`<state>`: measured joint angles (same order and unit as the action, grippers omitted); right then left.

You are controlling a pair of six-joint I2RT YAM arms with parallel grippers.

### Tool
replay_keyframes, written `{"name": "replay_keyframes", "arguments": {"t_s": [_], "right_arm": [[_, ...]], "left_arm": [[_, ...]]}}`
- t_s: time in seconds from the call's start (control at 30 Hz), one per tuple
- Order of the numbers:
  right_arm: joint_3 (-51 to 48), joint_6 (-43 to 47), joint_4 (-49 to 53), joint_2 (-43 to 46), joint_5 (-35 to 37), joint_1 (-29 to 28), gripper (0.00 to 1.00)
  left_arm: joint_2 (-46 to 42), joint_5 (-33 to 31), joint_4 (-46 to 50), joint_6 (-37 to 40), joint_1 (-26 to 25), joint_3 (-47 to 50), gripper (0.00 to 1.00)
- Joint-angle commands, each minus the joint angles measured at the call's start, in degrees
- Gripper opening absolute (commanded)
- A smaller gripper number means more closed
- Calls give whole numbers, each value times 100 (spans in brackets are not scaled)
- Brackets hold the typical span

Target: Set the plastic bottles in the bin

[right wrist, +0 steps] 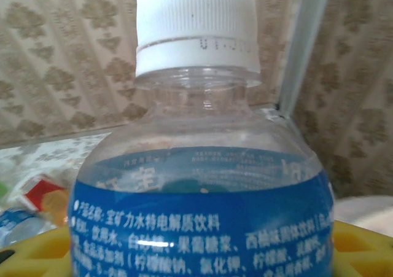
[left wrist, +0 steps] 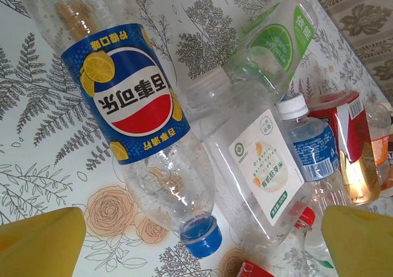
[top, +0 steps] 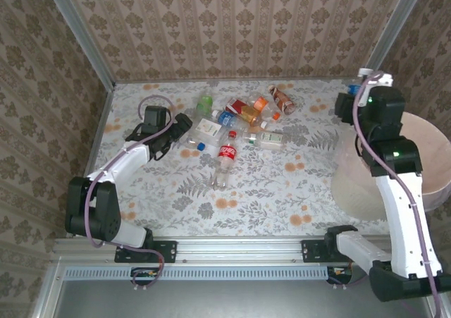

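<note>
**Left gripper.** My left gripper [left wrist: 199, 246] stands open. Its two yellow fingertips [left wrist: 40, 240] are well apart and hold nothing. Straight ahead of it a clear plastic bottle with a blue Pepsi label and blue cap [left wrist: 132, 102] lies on its side on the floral-patterned table [left wrist: 37, 136], cap end nearest the gripper.

Just to the right of that bottle lies a squarish clear bottle with a white label [left wrist: 264, 166]. Beyond it is a clear bottle with a green label [left wrist: 276, 43]. Further right are a small clear bottle with a blue label and white cap [left wrist: 310, 145] and a red-labelled bottle [left wrist: 344, 120].

In the top view a clear Coca-Cola bottle with a red label and red cap [top: 225, 159] lies apart from this pile, to the right of the gripper.

**Right gripper.** My right gripper [right wrist: 202, 258] is clamped on a clear plastic bottle with a white cap and blue printed label [right wrist: 196, 215]. The bottle stands upright between the yellow pads [right wrist: 362, 243].

**Bin.** The large round pale bin [top: 431, 149] sits just beside the right gripper, on the side toward my base. I cannot tell whether the held bottle is over its rim.
</note>
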<state>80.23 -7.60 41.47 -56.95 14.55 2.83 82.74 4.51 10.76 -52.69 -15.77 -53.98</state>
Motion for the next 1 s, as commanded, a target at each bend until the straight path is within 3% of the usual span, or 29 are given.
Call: {"name": "replay_keyframes", "arguments": {"t_s": [0.0,0.13,0.33,0.67,0.8,0.97], "right_arm": [[326,118,870,20,59,638,46],[453,321,1411,-35,227,1497,45],[423,509,1917,-212,818,2118,46],[-210,402,2401,-419,1692,2428,58],[-200,179,2549,-616,2382,2468,73],[14,91,2566,-661,2080,2468,84]], "left_arm": [[-92,-110,147,116,-27,-192,100],[-35,-135,283,195,-27,-328,100],[95,-76,372,198,-29,-499,100],[224,-91,555,240,-27,-704,100],[260,-67,587,250,-23,-758,100],[208,-112,584,217,-25,-681,100]]}}
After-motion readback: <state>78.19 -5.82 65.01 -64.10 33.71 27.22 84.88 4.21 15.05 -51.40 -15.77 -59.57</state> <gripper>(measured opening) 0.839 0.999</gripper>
